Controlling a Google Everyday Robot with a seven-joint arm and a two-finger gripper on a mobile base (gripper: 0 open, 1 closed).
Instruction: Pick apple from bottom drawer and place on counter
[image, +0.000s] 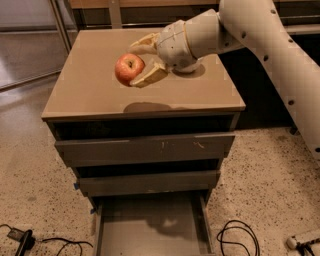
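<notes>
At the bottom of the frame the bottom drawer (150, 230) is pulled out. You can see its flat grey floor, with a dark shadow on it. A black cable (237, 237) lies in loops on the speckled floor (270, 180) at the lower right.

Higher up are two shut drawer fronts. The plain drawer front (147, 182) is the lower one. The scratched drawer front (145, 148) sits above it and is wider.

On top is the tan worktop (90, 85). The apple (129, 69) is over the worktop, in the upper middle of the frame. It is red with a yellow patch, and its stem end faces up. A soft shadow (145, 106) lies on the worktop near the front edge, so the apple looks lifted off it.

The gripper (135, 66) is just right of the apple. Its jaws are grasping the apple, one above it and one below it.

The white arm (265, 45) comes in from the upper right. It bends at the top and reaches left across the back of the worktop.
</notes>
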